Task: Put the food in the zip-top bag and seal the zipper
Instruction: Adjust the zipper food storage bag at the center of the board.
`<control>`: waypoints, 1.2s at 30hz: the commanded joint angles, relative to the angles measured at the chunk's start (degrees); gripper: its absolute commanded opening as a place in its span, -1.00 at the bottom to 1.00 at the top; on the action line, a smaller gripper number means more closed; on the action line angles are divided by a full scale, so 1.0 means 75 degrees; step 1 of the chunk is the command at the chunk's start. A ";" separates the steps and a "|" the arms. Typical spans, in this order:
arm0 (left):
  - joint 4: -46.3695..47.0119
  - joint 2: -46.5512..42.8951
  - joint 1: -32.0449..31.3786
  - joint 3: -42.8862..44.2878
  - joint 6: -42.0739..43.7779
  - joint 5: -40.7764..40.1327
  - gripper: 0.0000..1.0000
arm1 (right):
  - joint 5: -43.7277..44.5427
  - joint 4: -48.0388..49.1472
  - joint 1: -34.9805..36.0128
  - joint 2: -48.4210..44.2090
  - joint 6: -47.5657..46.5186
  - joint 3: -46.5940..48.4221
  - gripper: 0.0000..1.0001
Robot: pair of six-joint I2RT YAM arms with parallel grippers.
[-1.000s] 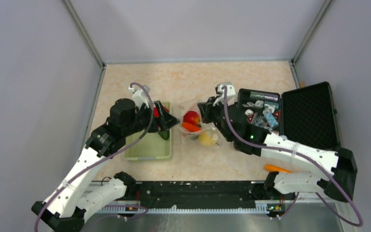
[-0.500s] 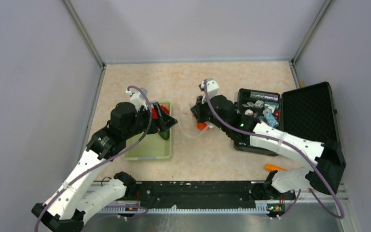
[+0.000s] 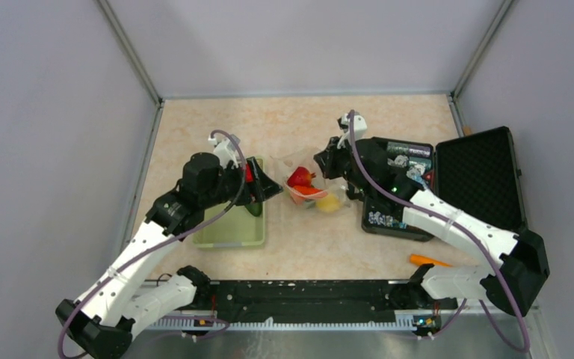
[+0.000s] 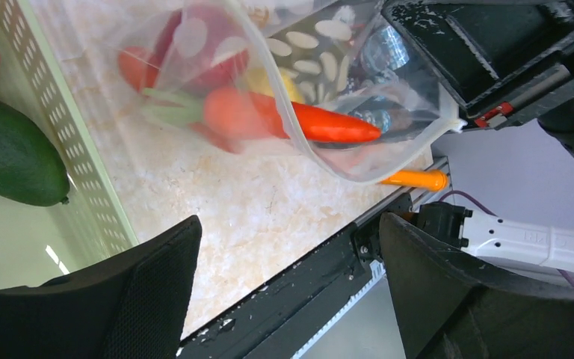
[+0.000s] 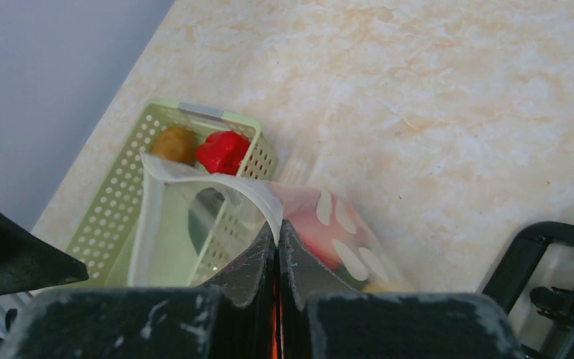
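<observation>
**Bag drawn back toward the case, mouth kept open**

Shifted rightward and away from the basket over the last half second, the right pincer (image 5: 277, 233) is seen clamped shut on the rim of the clear, white-dotted plastic zip-top bag (image 3: 308, 188). The bag now hangs from it between the pale green perforated plastic basket (image 3: 228, 228) and the open black hard case (image 3: 469, 178). Red, orange and yellow toy pieces, mostly hidden under the arm half a second ago, are exposed inside the bag. The left pincer (image 4: 290, 224) has been advanced slightly toward the bag; its fingers are spread apart with nothing between them.

The whitish zipper strip (image 5: 209, 178) is left unsealed, the mouth facing the basket. One glossy orange carrot (image 4: 321, 126) lies inside the bag, its tip short of the rim. Outside the bag are counted a dark green piece (image 4: 11, 161), a red pepper (image 5: 223, 151) and a brown piece (image 5: 173, 143) in the basket, plus an orange tube-like handle on the marbled tabletop (image 3: 329, 239). Loading is judged unfinished, so sealing would be premature.
</observation>
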 commanded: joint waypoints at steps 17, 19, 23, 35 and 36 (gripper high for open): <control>0.1327 0.0845 -0.0532 0.0167 -0.0634 -0.0437 0.75 | 0.0058 0.1052 0.0441 -0.0121 0.0368 -0.0091 -1.00; 0.1122 0.1121 -0.0539 0.0347 -0.0559 -0.0701 0.73 | 0.0022 0.1110 0.0451 -0.0135 0.0423 -0.0131 -1.00; 0.0674 0.1396 -0.0555 0.0471 -0.0571 -0.0979 0.66 | 0.0122 0.1060 0.0460 -0.0331 0.0441 -0.0172 -1.00; 0.0525 0.1417 -0.0637 0.0387 -0.0683 -0.1383 0.28 | -0.0044 0.1041 0.0464 -0.0467 0.0599 -0.0325 -1.00; 0.0425 0.1521 -0.0637 0.0458 -0.0628 -0.1321 0.21 | -0.0049 0.1050 0.0473 -0.0481 0.0613 -0.0327 -1.00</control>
